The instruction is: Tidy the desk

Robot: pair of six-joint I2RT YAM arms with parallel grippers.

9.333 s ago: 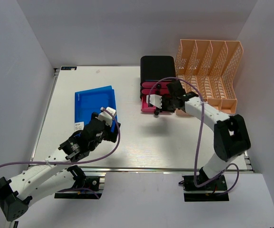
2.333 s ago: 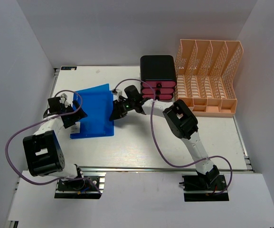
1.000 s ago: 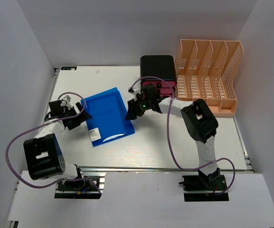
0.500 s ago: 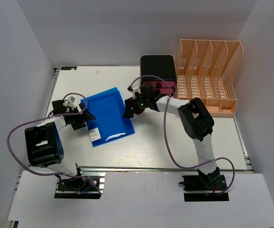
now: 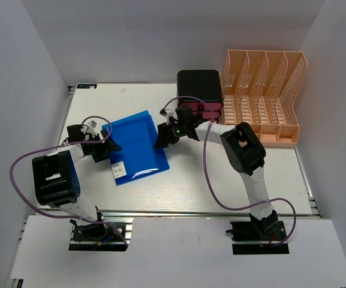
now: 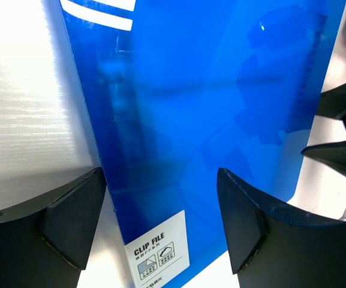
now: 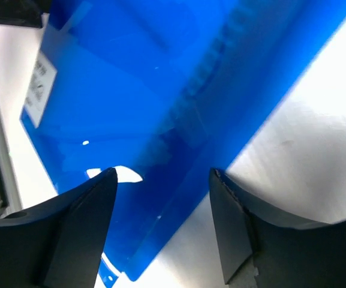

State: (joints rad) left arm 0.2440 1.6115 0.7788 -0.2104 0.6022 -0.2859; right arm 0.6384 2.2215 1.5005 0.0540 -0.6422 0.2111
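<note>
Nearest the camera, the two arm bases sit bolted at the front edge, just before the metal rail (image 5: 178, 213) that runs along the near side of the desk (image 5: 220, 174), a wide white tabletop filling most of the overhead view. Farther in, a blue folder (image 5: 138, 141) lies flat on the left half of the desk, turned at an angle, with a white printed label (image 5: 120, 170) at its near corner. The left gripper (image 5: 105, 147) is low at the folder's left edge, and its wrist view shows the two dark fingers (image 6: 71, 216) spread wide, with the blue sheet and its label between them, so it is released and grasping nothing. The right gripper (image 5: 162, 137) is at the folder's opposite, right edge, its jaws likewise parted over the blue plastic; whether either tool touches the sheet cannot be told. Beyond the right gripper stands a black box (image 5: 199, 86) with pink drawers (image 5: 195, 111) in its front. Farthest back, at the right, a peach lattice file rack (image 5: 262, 90) stands just beside that box.
</note>
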